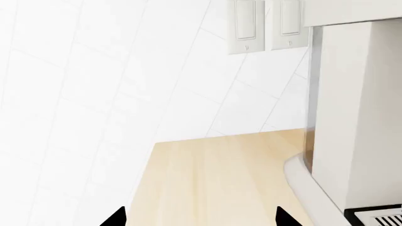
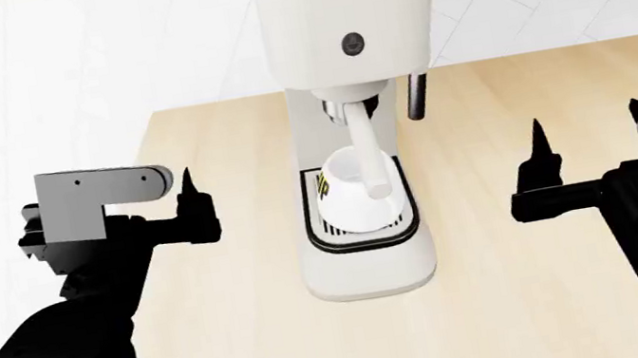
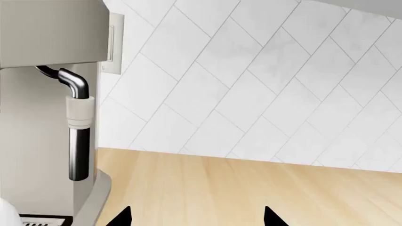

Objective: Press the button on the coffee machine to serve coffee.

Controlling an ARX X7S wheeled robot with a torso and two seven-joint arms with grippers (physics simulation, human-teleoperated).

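The cream-white coffee machine [image 2: 370, 257] stands mid-counter, and the small round dark button [image 2: 351, 43] sits on the front of its boxy head. A white cup [image 2: 357, 190] rests on the drip grille under the spout. My left gripper [image 2: 125, 210] is open and empty, to the left of the machine at about cup height. My right gripper [image 2: 591, 136] is open and empty, to its right. The left wrist view shows the open gripper [image 1: 199, 219] and the machine's side [image 1: 351, 117]. The right wrist view shows the open gripper [image 3: 197, 219] and the machine [image 3: 37, 94]. The button is hidden in both wrist views.
The wooden counter [image 2: 541, 278] runs under both arms, with a white tiled wall [image 3: 264, 84] behind. The machine's steam wand [image 3: 78, 127] hangs on its right side. Two wall switches [image 1: 264, 23] sit behind the machine.
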